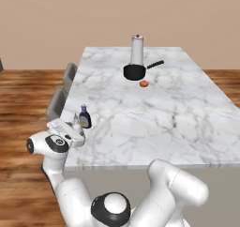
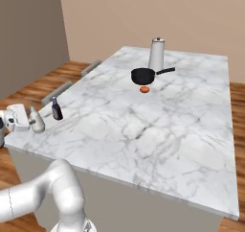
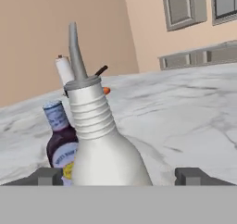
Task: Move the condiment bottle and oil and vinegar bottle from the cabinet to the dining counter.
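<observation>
The pale whitish oil and vinegar bottle (image 3: 99,144) stands upright on the marble dining counter (image 1: 154,123) near its left front corner. It also shows in the right base view (image 2: 37,121). My gripper (image 3: 119,176) is open, one fingertip (image 3: 46,176) on each side of the bottle with a gap on both sides. The hand reaches in from the counter's left edge (image 2: 19,117). The dark condiment bottle (image 1: 85,117) with its blue cap stands just behind the pale one (image 2: 57,109) (image 3: 60,142). Grey cabinets show at the upper right of the hand view.
At the far end of the counter stand a tall steel cylinder (image 1: 137,50), a black pan (image 1: 135,71) and a small orange-red item (image 1: 144,84). Grey stools (image 1: 58,104) line the counter's left side. Wooden floor surrounds the island.
</observation>
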Available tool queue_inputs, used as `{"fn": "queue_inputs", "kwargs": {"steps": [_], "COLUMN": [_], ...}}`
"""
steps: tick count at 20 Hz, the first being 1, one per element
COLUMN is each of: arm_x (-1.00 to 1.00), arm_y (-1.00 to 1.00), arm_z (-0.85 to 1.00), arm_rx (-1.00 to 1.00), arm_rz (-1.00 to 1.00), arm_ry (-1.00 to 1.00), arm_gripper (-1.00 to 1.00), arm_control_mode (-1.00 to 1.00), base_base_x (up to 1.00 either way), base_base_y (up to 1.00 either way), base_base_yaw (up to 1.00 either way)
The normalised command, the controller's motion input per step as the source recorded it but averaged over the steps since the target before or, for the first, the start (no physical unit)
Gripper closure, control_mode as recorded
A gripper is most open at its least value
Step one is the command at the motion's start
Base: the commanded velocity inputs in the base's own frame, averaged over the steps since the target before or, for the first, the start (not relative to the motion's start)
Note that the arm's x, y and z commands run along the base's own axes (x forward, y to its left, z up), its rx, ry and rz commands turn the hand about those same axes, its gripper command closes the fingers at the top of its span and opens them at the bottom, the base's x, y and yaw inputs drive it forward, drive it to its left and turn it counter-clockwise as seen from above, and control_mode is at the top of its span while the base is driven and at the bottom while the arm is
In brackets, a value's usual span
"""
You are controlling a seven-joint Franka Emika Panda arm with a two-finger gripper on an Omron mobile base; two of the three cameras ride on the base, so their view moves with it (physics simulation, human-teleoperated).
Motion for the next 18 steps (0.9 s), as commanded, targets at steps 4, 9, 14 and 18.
{"fn": "queue_inputs", "kwargs": {"steps": [4,9,14,18], "arm_x": [-0.31,-0.59,-0.72,-0.87], "arm_y": [0.00,0.00,0.10,0.01], "arm_z": [0.00,0.22,0.69,0.80], "arm_rx": [0.00,0.00,0.04,0.13], "arm_rz": [0.00,0.00,0.00,0.01], "arm_ry": [-0.15,-0.14,-0.03,0.02], "arm_gripper": [-1.00,-1.00,-1.00,-1.00], "arm_control_mode": [-1.00,-1.00,-1.00,-1.00], "base_base_x": [0.00,0.00,0.00,0.00], "base_base_y": [0.00,0.00,0.00,0.00], "base_base_yaw": [0.00,0.00,0.00,0.00]}}
